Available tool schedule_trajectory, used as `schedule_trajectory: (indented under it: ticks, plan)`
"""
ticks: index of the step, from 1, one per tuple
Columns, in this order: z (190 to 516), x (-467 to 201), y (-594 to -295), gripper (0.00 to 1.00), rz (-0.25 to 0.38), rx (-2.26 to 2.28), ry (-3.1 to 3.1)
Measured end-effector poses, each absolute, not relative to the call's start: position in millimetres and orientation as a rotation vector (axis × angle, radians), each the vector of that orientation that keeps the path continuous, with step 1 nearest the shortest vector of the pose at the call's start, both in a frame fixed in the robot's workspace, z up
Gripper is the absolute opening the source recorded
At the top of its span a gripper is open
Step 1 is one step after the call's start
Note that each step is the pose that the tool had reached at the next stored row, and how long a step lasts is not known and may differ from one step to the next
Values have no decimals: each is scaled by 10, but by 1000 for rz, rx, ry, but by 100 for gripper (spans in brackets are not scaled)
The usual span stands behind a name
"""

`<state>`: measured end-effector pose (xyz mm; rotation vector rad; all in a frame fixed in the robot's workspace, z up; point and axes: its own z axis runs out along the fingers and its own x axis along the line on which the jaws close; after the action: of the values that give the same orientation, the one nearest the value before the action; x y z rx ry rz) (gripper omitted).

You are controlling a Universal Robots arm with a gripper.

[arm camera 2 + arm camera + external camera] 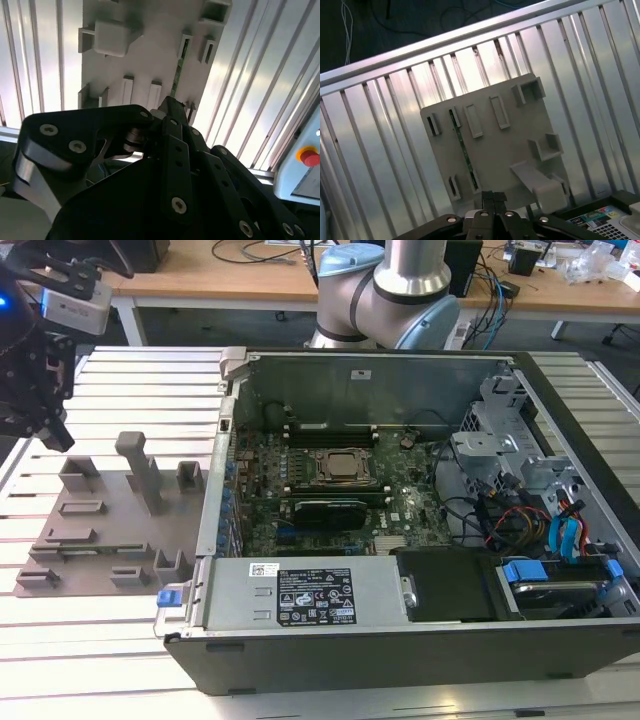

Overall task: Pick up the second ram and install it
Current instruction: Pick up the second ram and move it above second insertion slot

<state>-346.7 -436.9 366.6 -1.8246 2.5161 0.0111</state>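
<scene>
Gripper: the gripper (493,196) hangs above the tray (515,150). Its fingers are pressed together and nothing is held.
Ram: the ram (462,147) stands on its long edge in the tray, just ahead of the fingertips in both wrist views, and is not touched.
Grip: the fingers probably need to be opened and set across the thin board near its middle. A straight lift is then judged best, so that the board is not twisted in its seat.
Edges: low blocks (497,111) and a tall post (140,465) rise near the ram. The case (215,502) wall stands just beside the tray, at the exterior view's right.
Room: open air is seen above the tray. The table (100,660) around it gives free room, while inside the case the space is crowded by cables.
</scene>
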Motion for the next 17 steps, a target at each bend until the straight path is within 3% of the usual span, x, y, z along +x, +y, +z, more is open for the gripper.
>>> schedule_trajectory:
  ticks: [17]
  plan:
    - [3666, -3469, -4369, 10, -2, -2070, 2332]
